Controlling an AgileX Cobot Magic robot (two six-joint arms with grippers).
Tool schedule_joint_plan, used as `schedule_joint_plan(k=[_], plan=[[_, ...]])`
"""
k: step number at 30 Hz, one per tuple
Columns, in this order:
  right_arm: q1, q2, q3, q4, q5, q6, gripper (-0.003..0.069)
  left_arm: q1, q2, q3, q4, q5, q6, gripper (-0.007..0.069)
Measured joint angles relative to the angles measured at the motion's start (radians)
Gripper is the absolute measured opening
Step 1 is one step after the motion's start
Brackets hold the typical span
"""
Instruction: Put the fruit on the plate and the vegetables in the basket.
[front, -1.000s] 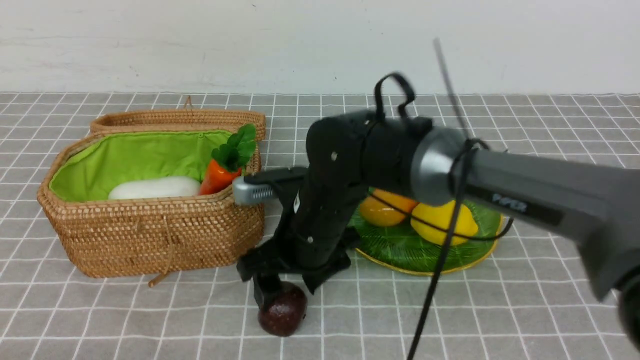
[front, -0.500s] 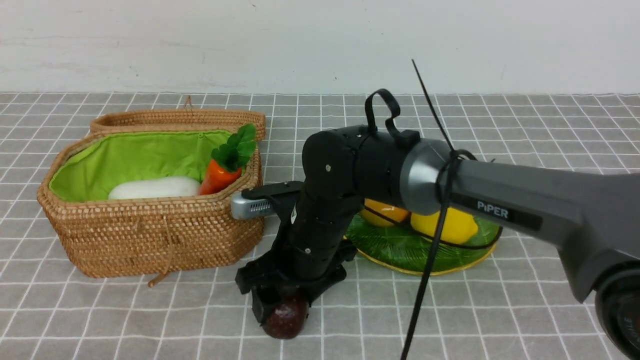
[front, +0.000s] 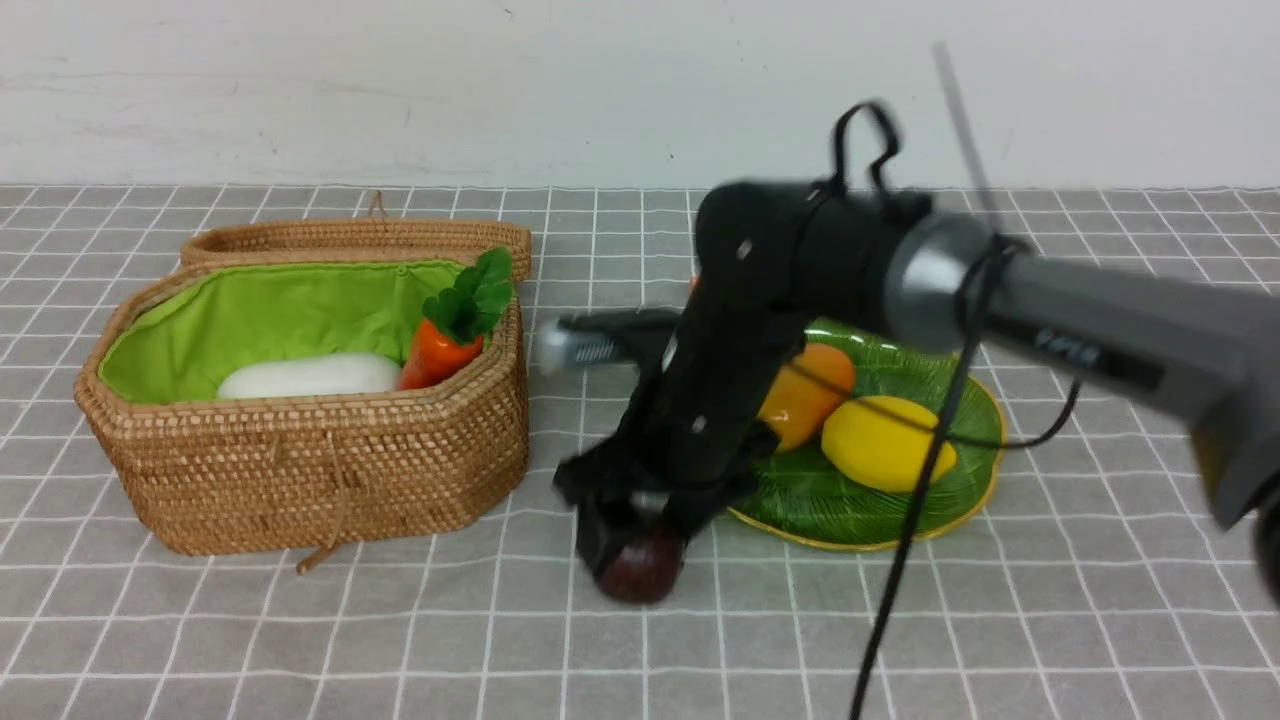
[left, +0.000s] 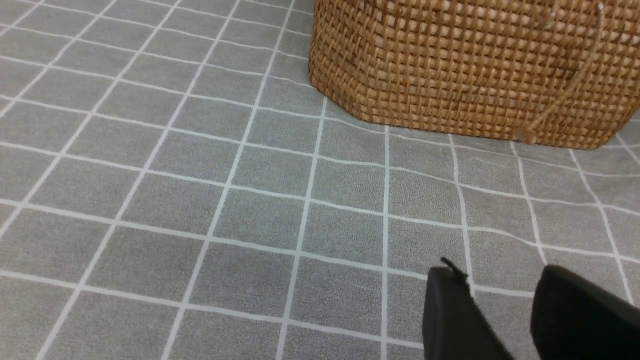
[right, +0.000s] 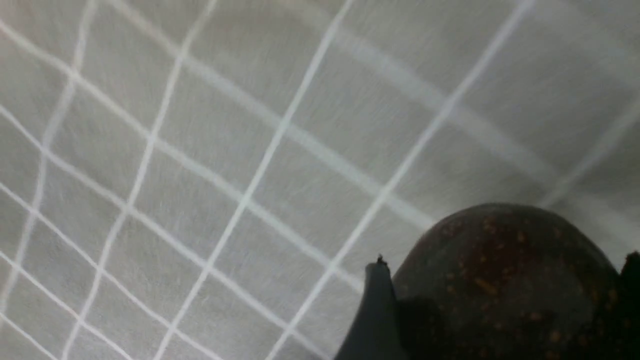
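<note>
My right gripper (front: 632, 560) is shut on the dark maroon round fruit (front: 642, 575), held low over the cloth just left of the green plate (front: 835, 500). In the right wrist view the speckled fruit (right: 500, 280) fills the space between the right gripper's (right: 505, 265) two fingers. An orange-yellow mango (front: 808, 393) and a yellow lemon (front: 885, 443) lie on the plate. The wicker basket (front: 300, 470) holds a white radish (front: 310, 376) and a carrot (front: 437, 357). My left gripper (left: 500, 280) is open and empty over the cloth near the basket wall (left: 475, 65).
The basket's wicker lid (front: 355, 237) lies behind the basket. The right arm and its dangling black cable (front: 900, 560) cross in front of the plate. A grey checked cloth (front: 300, 640) covers the table, and a white wall stands behind.
The right gripper came down around the maroon fruit, then lifted it and carried it right toward the plate. The left gripper has not visibly moved.
</note>
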Motion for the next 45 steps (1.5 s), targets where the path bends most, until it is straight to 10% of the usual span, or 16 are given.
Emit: schedule_joint_plan(k=[31,39,45], plan=[[-0.106,-0.120,-0.056,-0.351,0.129,0.043,0.0625,0.000,0.000,0.000,0.000,0.000,0.001,0.0238],[-0.106,-0.437,0.154,-0.366,0.133,0.047,0.0384,0.000,0.000,0.000,0.000,0.000,0.001,0.0238],[-0.106,-0.655,0.378,-0.362,0.151,0.047,0.0026,0.000,0.000,0.000,0.000,0.000,0.001,0.0238]])
